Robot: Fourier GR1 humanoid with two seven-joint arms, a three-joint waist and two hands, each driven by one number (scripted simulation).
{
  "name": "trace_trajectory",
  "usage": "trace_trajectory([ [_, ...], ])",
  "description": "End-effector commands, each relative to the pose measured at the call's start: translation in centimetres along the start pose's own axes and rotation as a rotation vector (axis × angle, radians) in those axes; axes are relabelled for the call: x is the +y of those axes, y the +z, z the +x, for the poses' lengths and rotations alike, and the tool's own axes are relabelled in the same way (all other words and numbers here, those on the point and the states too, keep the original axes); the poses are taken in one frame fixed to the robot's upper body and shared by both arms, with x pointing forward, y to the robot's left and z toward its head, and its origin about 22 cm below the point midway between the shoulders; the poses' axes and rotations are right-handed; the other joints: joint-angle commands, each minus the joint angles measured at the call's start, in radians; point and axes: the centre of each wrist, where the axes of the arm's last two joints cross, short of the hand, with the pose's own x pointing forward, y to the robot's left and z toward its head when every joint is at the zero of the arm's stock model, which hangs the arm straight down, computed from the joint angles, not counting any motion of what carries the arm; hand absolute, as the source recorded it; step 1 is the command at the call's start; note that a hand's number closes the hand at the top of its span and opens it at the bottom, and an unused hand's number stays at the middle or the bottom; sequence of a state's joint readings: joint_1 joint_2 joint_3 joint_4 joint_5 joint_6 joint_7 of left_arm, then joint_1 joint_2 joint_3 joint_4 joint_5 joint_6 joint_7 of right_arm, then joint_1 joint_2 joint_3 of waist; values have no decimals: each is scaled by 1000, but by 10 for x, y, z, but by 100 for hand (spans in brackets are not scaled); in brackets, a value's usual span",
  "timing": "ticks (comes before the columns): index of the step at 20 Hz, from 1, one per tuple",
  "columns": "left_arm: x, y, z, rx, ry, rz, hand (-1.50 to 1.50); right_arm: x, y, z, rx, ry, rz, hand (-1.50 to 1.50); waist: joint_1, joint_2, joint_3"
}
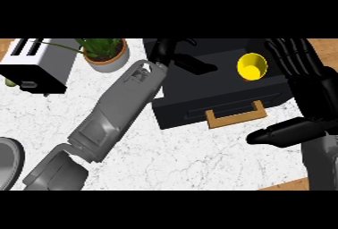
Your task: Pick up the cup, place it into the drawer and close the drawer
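Beside the one yellow cup (253, 67) (at the one black drawer (218, 103)), the right robot hand (315, 89) stands spread, holding nothing.

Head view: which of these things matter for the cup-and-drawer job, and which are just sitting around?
Part of the job: yellow cup, black drawer, wooden handle, right hand, left hand.

Just lying about: toaster, potted plant, grey round dish at the left edge.

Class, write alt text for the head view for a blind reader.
A yellow cup rests in a black drawer with a tan handle, the open right hand beside it and the left hand at the drawer's back left corner. Toaster and potted plant stand left.
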State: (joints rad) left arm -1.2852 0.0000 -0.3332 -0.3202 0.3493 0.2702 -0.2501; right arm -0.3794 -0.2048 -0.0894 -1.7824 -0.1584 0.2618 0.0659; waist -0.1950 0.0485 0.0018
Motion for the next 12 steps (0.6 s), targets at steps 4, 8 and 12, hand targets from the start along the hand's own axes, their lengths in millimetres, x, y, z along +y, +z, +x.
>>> trace_trajectory([
  [4, -1, 1, 5, -90, 187, 38, -150, 26, -11, -2, -53, -145, 268, 150, -20, 6, -1],
  [8, -2, -2, 18, -189, 294, 28, -150, 40, -11, -2, 5, -177, 460, 150, 8, -7, -3],
  [12, 1, -1, 12, -192, 323, 118, -150, 34, -5, -2, 172, 30, 643, 150, 38, -17, -3],
])
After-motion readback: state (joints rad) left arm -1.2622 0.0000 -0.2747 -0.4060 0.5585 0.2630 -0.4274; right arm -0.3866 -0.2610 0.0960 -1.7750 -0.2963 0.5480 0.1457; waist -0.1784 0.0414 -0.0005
